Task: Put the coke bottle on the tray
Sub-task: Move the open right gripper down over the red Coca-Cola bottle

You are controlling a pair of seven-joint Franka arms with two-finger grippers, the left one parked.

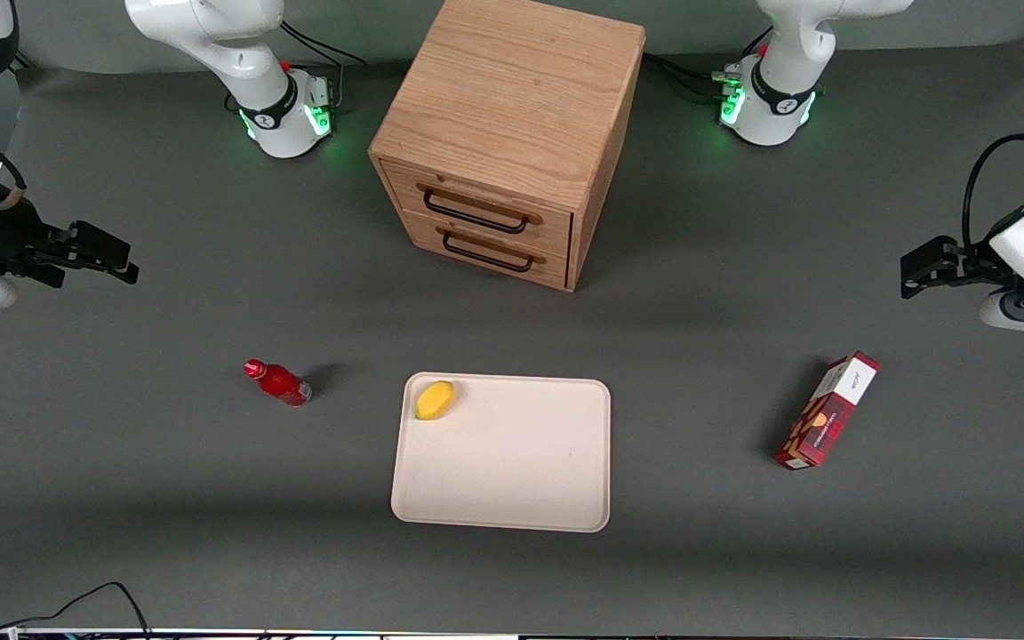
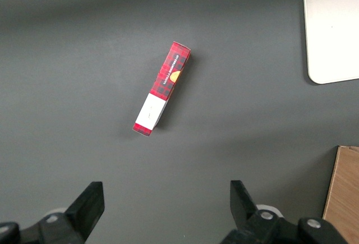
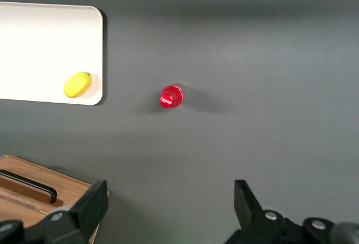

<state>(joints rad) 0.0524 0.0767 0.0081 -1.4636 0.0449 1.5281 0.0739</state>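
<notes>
Coke bottle (image 1: pixel 278 381) upright on grey worktop (image 1: pixel 121 462), beside tray (image 1: pixel 512 480) toward working arm's end, not touching; red cap, no label legible. Lemon-like object (image 1: pixel 435 399) in tray corner nearest bottle. Gripper (image 3: pixel 171 210) raised over worktop at about 10 o'clock from bottle in front view, fingers apart, empty. Plaid box (image 1: pixel 827 410) toward parked arm's end; print unreadable.

front: high, looking down | wrists: downward | shared: tray (image 1: pixel 565 444)
</notes>
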